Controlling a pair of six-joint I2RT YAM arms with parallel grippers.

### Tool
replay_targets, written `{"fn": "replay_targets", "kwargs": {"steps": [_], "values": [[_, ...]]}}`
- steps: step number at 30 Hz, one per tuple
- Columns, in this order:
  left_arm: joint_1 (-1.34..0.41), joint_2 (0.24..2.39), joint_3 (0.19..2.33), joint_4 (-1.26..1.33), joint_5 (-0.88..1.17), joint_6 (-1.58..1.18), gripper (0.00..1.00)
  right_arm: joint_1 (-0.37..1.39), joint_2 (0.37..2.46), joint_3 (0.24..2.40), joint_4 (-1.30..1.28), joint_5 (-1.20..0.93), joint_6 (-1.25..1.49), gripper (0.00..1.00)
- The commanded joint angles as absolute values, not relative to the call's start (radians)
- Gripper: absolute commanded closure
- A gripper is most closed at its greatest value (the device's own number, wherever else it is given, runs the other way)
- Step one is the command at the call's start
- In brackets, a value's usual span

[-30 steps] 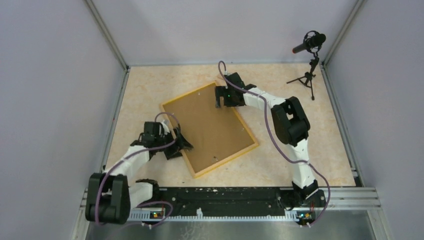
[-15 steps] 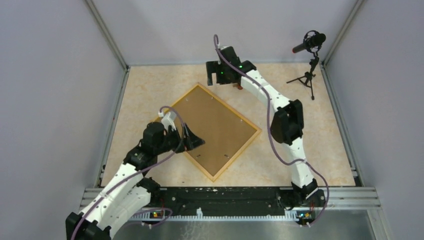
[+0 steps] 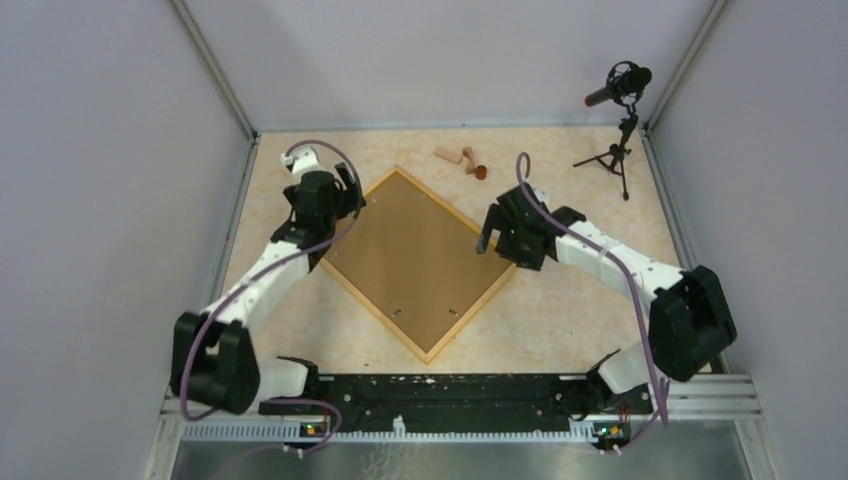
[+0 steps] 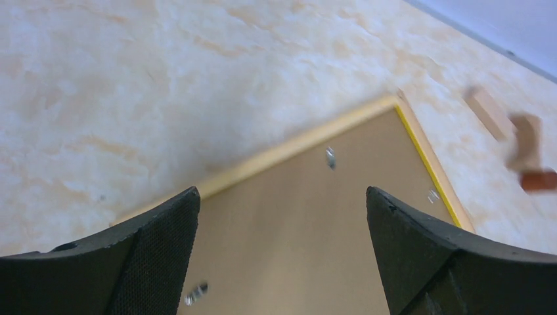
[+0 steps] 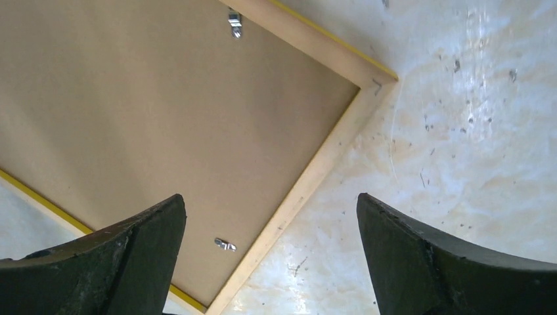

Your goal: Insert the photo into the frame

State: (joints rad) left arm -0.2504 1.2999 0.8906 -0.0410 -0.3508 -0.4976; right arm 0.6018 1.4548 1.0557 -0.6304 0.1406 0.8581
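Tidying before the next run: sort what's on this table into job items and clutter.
Job: frame, face down; backing board set in it. Photo not in view.
Lying about: small wooden pieces near the back; microphone on tripod.

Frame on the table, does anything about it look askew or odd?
The frame lies face down, turned cornerwise like a diamond, with only its brown backing board showing. No photo is visible. Small wooden pieces lie loose beyond its far corner.
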Motion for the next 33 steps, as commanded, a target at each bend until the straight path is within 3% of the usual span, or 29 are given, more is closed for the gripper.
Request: {"fn": "replay_targets", "kwargs": {"steps": [1, 5, 8, 15, 21, 28, 31, 33], "values": [[-0.082, 1.560, 1.056, 0.024, -0.229, -0.533, 0.02, 0.608, 1.353, 0.941, -0.479, 0.095, 0.982, 0.01], [-0.007, 1.775, 1.224, -0.036, 0.082, -0.455, 0.02, 0.609, 1.354, 0.867, -0.371, 0.006, 0.919, 0.01], [0.024, 1.862, 1.286, -0.092, 0.185, -0.420, 0.02, 0.608, 1.374, 0.839, -0.325, -0.018, 0.888, 0.01], [0.048, 1.867, 1.134, -0.082, 0.337, -0.532, 0.02, 0.607, 1.503, 0.833, -0.227, -0.072, 0.859, 0.01], [0.062, 1.758, 0.925, -0.131, 0.418, -0.623, 0.02, 0.605, 1.584, 0.922, -0.236, -0.030, 0.797, 0.01], [0.067, 1.455, 0.503, -0.019, 0.516, -0.728, 0.02, 0.529, 1.749, 1.149, -0.327, -0.061, 0.540, 0.01], [0.067, 1.312, 0.401, -0.044, 0.491, -0.768, 0.02, 0.480, 1.866, 1.288, -0.469, -0.058, 0.455, 0.01], [0.067, 1.208, 0.370, -0.098, 0.415, -0.772, 0.02, 0.466, 1.891, 1.357, -0.599, 0.062, 0.428, 0.01]]}}
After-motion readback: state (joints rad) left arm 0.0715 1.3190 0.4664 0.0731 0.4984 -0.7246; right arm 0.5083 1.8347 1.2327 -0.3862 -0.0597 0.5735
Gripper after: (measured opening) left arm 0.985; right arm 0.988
